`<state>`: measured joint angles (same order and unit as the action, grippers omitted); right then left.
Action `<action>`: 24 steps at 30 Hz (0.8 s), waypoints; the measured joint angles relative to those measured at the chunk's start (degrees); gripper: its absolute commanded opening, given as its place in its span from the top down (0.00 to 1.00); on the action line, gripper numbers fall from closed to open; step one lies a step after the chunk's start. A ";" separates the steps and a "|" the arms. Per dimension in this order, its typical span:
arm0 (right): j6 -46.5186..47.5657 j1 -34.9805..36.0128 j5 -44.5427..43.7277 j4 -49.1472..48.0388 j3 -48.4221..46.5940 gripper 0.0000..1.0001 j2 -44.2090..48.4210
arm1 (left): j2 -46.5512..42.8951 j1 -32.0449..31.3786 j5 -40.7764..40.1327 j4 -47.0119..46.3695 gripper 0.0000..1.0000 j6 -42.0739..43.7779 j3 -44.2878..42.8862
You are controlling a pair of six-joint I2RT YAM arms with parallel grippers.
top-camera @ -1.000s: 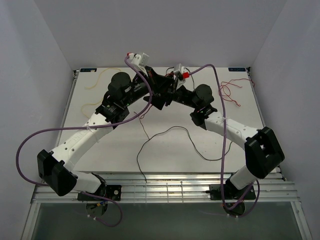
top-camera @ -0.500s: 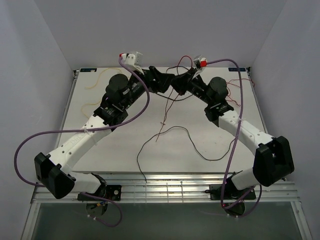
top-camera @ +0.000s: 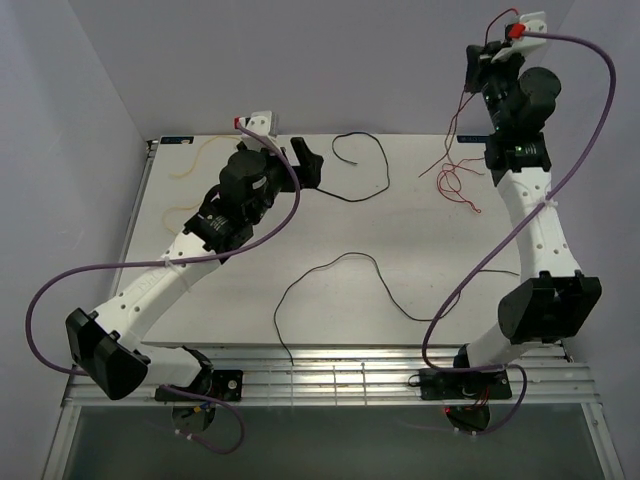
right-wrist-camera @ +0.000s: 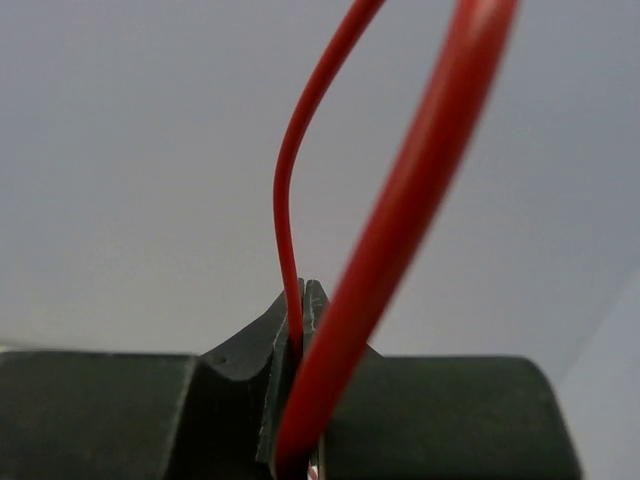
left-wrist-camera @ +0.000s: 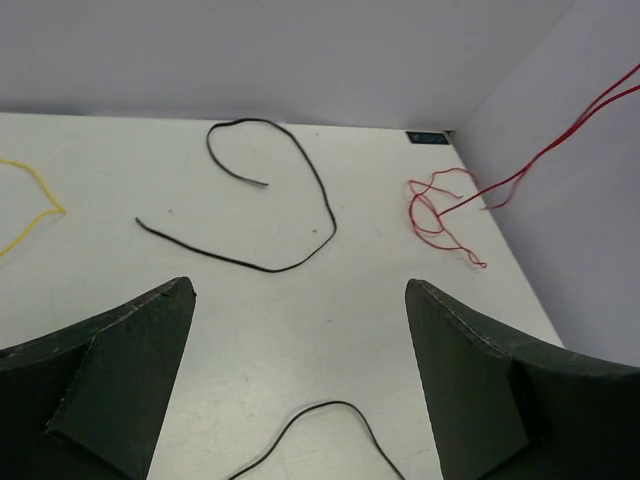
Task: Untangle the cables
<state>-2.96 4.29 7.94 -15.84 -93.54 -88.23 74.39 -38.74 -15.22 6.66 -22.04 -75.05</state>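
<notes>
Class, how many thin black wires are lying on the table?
2. The far black wire curls at the back, ahead of the open left jaws. The near black wire loops in the middle. The left arm may hide others.

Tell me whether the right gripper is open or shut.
Shut on the red cable: the right wrist view shows the right gripper with its jaws pressed together and the cable pinched between them.
</notes>
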 measured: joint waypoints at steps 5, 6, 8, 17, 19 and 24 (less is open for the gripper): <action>14.58 -1.77 -12.98 6.10 -14.97 0.92 -9.16 | 2.47 2.23 -2.67 7.28 0.02 -1.01 -0.24; 17.27 -2.01 -15.32 6.91 -16.65 0.92 -11.10 | 3.21 3.15 -2.34 8.28 0.02 -1.40 -0.24; 21.70 -2.32 -18.64 8.17 -18.12 0.92 -14.62 | 5.18 5.77 -1.18 10.60 0.02 -2.47 -0.24; 35.52 -2.80 -29.29 14.34 -19.28 0.92 -36.02 | 10.51 13.14 3.13 15.47 0.02 -5.46 -0.42; 35.67 -2.82 -29.83 16.28 -19.85 0.88 -39.91 | 11.08 13.64 3.69 16.04 0.02 -5.49 -0.83; 31.65 -2.84 -26.80 23.26 -20.04 0.64 -44.92 | 12.28 14.21 4.42 16.55 0.02 -5.49 -1.90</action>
<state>28.69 1.45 -18.85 7.42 -113.58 -133.14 86.67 -24.53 -10.81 23.20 -27.53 -76.95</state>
